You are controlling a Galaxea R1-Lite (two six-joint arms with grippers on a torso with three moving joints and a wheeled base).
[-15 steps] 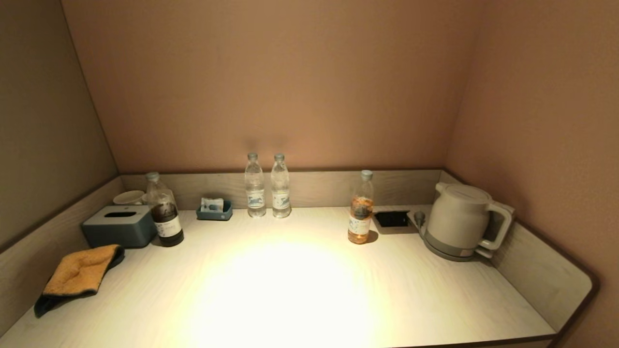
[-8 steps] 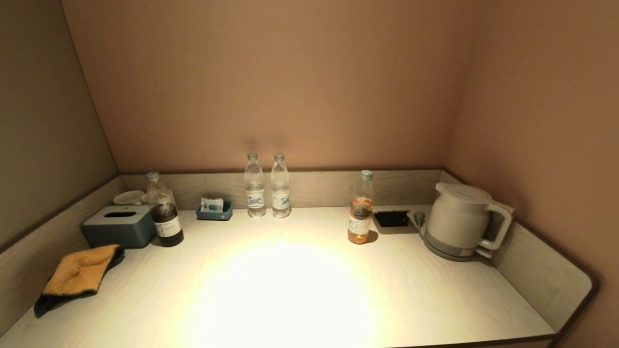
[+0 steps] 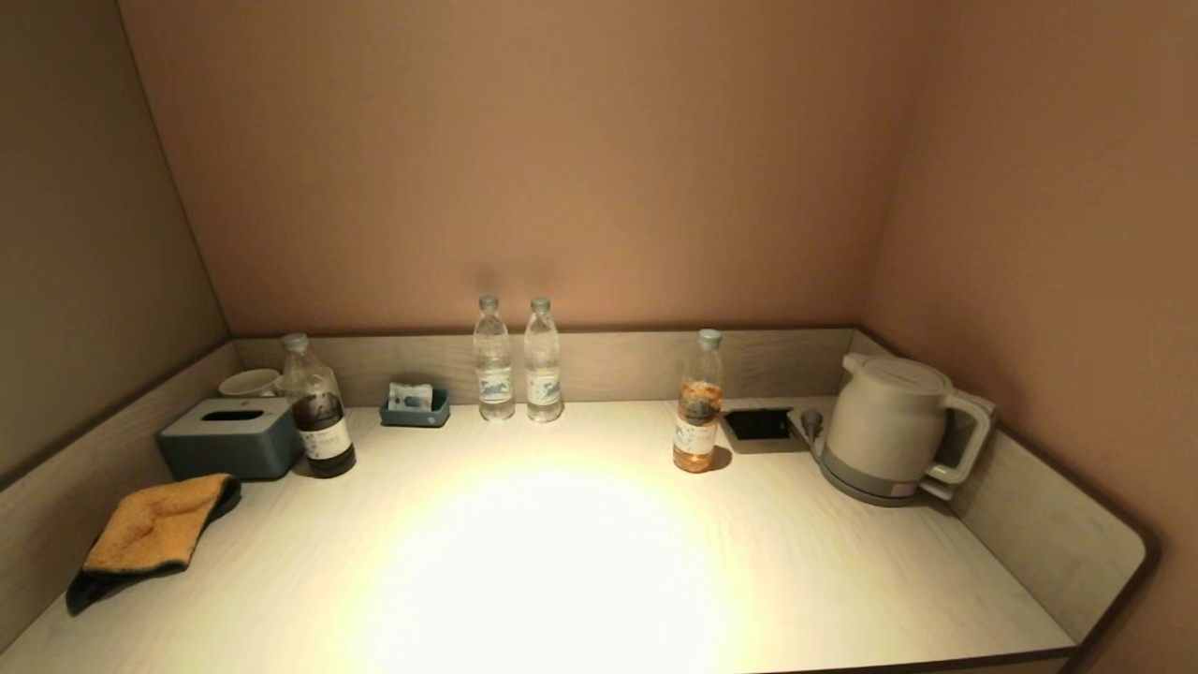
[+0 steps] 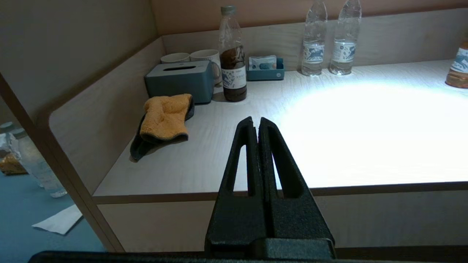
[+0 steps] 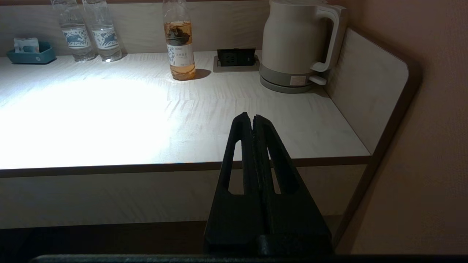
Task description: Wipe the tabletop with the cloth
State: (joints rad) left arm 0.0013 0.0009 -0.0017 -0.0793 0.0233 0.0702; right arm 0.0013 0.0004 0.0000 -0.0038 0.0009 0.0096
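This looked like a hotel room's refreshment nook. A kettle, water bottles, cups and a tissue box lined the surface.

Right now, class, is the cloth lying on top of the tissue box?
No, the cloth lies on the tabletop in front of the tissue box.

No change registers between the earlier head views and now: no object on the desk shifts, and neither gripper enters the head view.
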